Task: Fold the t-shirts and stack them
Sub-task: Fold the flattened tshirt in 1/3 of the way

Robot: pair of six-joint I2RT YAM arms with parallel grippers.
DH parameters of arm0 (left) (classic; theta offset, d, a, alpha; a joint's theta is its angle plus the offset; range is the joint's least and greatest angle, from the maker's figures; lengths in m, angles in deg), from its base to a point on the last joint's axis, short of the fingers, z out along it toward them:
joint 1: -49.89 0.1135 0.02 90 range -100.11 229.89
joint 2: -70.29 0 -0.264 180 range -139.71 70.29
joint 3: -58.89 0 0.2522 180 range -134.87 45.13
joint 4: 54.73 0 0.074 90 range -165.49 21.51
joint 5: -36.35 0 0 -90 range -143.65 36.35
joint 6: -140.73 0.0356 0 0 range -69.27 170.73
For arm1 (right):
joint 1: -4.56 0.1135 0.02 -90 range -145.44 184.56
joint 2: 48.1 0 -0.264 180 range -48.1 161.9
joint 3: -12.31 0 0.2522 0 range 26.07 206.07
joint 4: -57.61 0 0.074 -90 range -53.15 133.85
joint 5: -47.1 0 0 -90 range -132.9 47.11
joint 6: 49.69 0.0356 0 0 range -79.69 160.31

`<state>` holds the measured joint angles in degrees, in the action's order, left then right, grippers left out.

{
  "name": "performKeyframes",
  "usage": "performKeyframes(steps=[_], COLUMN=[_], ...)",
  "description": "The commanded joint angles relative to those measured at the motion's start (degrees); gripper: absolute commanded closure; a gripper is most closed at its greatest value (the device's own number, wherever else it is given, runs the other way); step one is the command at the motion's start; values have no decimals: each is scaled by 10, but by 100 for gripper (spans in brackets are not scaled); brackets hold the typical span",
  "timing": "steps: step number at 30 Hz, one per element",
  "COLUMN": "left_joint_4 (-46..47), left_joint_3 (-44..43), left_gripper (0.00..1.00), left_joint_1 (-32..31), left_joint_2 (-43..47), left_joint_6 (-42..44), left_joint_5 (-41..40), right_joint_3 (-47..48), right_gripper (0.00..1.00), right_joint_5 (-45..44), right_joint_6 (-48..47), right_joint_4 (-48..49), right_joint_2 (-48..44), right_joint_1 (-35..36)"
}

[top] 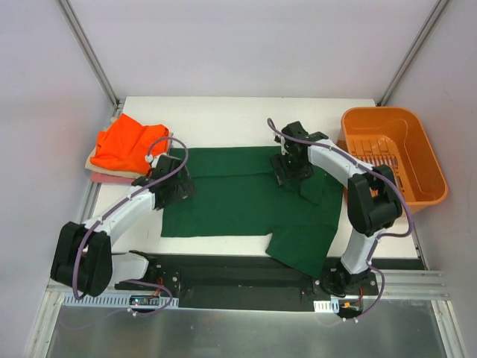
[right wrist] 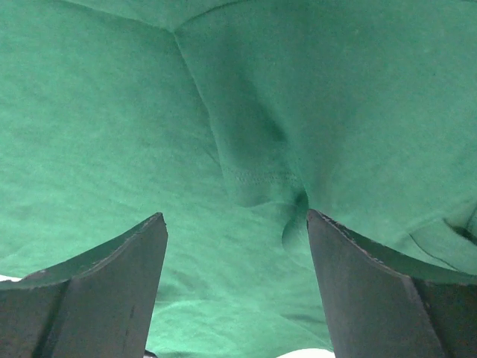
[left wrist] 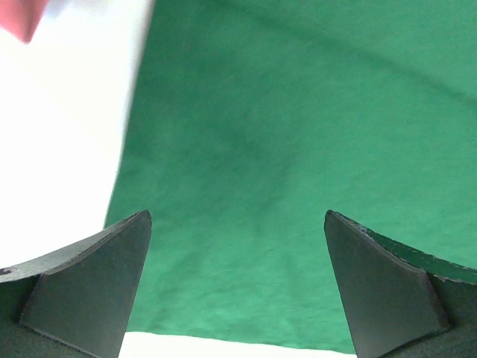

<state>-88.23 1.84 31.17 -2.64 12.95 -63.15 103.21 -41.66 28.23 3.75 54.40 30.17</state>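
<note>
Setup for a further fold of the dark green short-sleeved cloth t-shirt [top: 231, 205]

Nearest the arm bases, at 5 o'clock, one sleeve [top: 298, 250] of the shirt droops past the front edge of the white bench [top: 223, 115], so the garment is not yet squared up. The rest lies flat across the middle, hem end toward 9 o'clock, with the far side already folded in.

The left fingers [left wrist: 86, 291] hover over that hem end, spread wide and released, with nothing between them. Bare bench shows just beside the cloth edge, which suggests they are lined up to pinch that border. The right fingers [right wrist: 97, 291] hang over the far sleeve at about 1 o'clock, less widely open and closing, straddling a puckered sleeve hem [right wrist: 257, 179]. That looks a sensible spot to take hold for straightening the folded-in sleeve.

Farther back, at 10 o'clock, a bright orange cloth t-shirt [top: 127, 145] rests on pale cream [top: 92, 160] and pink [top: 113, 179] folded t-shirts. This is probably the stack the green one will join. At 2 o'clock an orange plastic slatted basket [top: 376, 112] stands beside the cloth, out of the folding area.
</note>
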Motion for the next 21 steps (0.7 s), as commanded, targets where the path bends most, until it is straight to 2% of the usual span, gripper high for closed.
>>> performKeyframes(steps=[1, 4, 10, 12, 14, 16, 21], left_joint_4=[-15, -33, -59, -67, -74, -79, -86], left_joint_3=[67, 94, 144, 152, 156, 158, 161], left_gripper=[1, 1, 1, 1, 1, 1, 1], left_joint_1=[0, 0, 0, 0, 0, 0, 0], left_joint_2=[65, 103, 182, 199, 213, 221, 234], left_joint_6=[-61, -72, -77, -81, -80, -79, -77], left_joint_5=[-49, -40, -64, -67, -70, -74, -81], right_joint_3=[34, 48, 56, 58, 58, 59, 70], right_gripper=[26, 34, 42, 48, 67, 80, 99], right_joint_5=[-9, -47, -54, -63, -74, -84, -91], right_joint_6=[3, 5, 28, 38, 44, 51, 60], right_joint_4=[4, 0, 5, 6, 6, 9, -11], right_joint_2=[45, 66, 94, 96, 97, 94, 88], right_joint_1=[12, 16, 20, 21, 20, 21, 21])
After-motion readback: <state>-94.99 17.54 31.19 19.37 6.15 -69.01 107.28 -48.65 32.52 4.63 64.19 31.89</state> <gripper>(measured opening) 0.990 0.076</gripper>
